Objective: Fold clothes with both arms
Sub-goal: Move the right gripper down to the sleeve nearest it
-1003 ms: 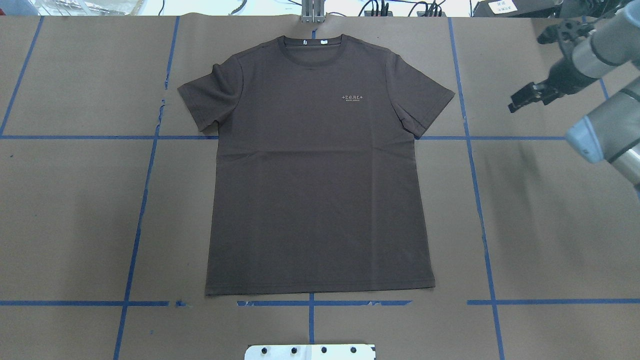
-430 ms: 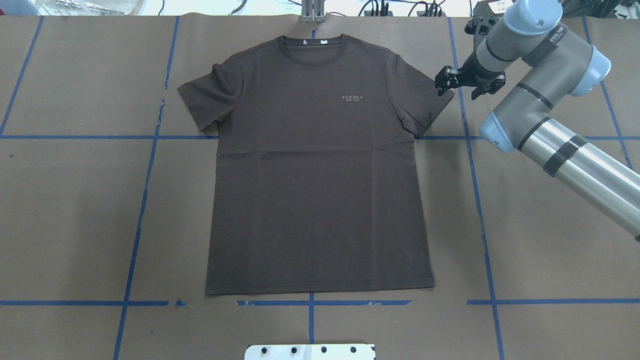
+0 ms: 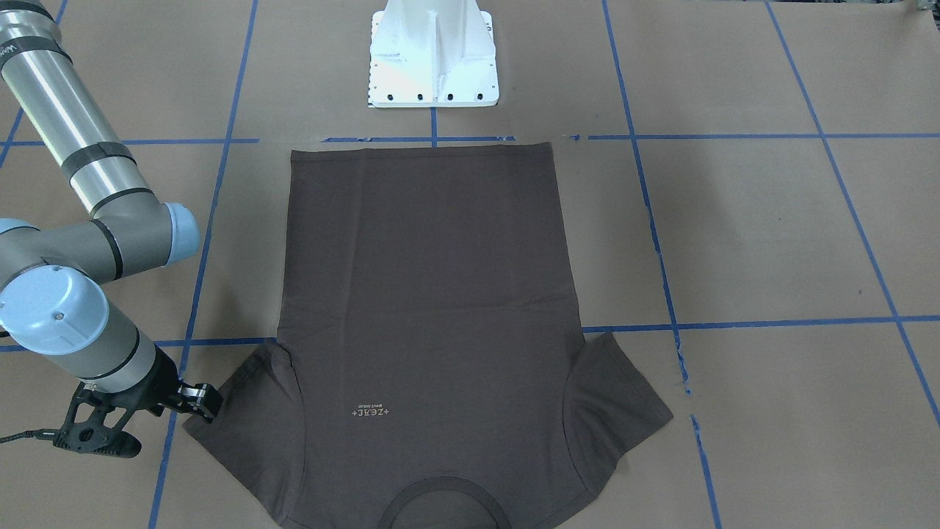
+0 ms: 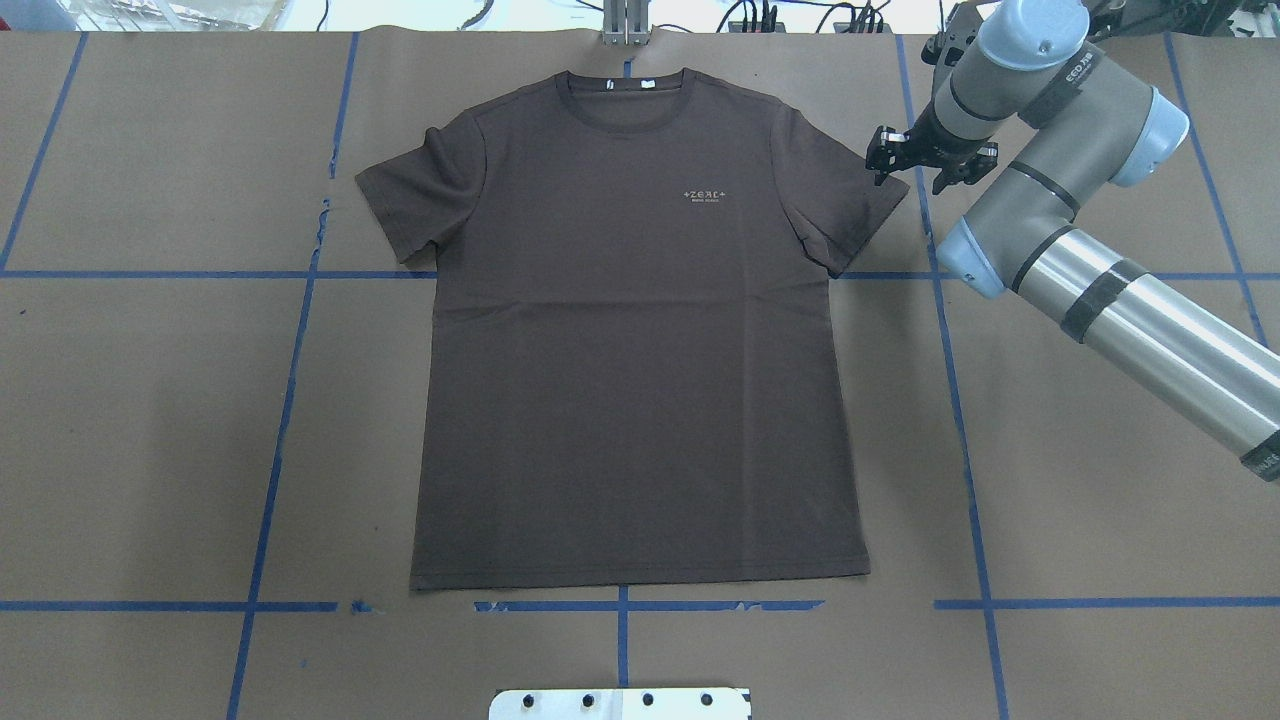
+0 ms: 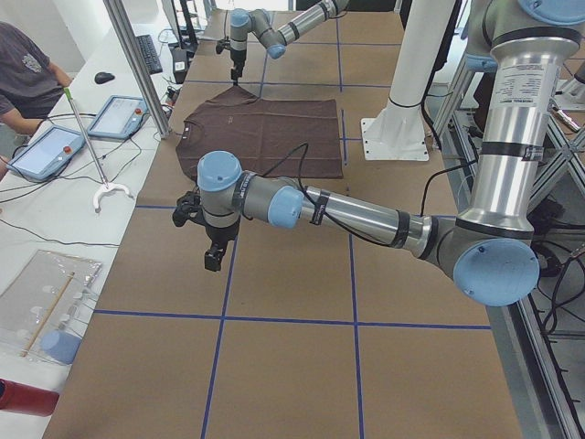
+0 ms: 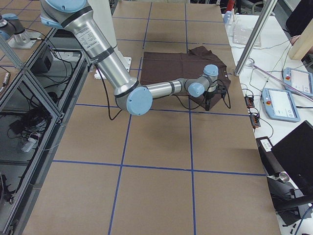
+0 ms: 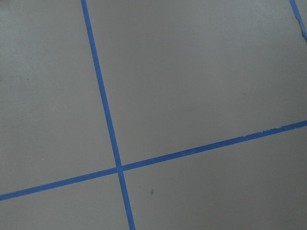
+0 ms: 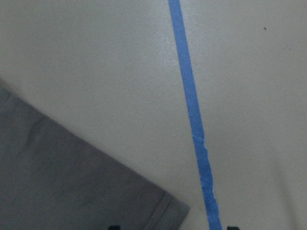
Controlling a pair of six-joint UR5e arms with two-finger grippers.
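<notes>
- Front-facing view: the T-shirt lies flat with its collar at 6 o'clock. The right gripper sits at its 8 o'clock, right by the sleeve tip.
- Overhead: collar at 12 o'clock now, and the right gripper is at 2 o'clock with its jaws spread wide over the sleeve corner.
- Left side view: the left gripper points down at 6 o'clock, well apart from the shirt. I cannot tell how its jaws stand.
- Right side view: the right gripper stands at the near sleeve.
- Left wrist: only brown paper and crossing blue tape.
- Right wrist: the sleeve corner is at 5 o'clock, with tape just beside it. The fingertips sit far apart.
</notes>
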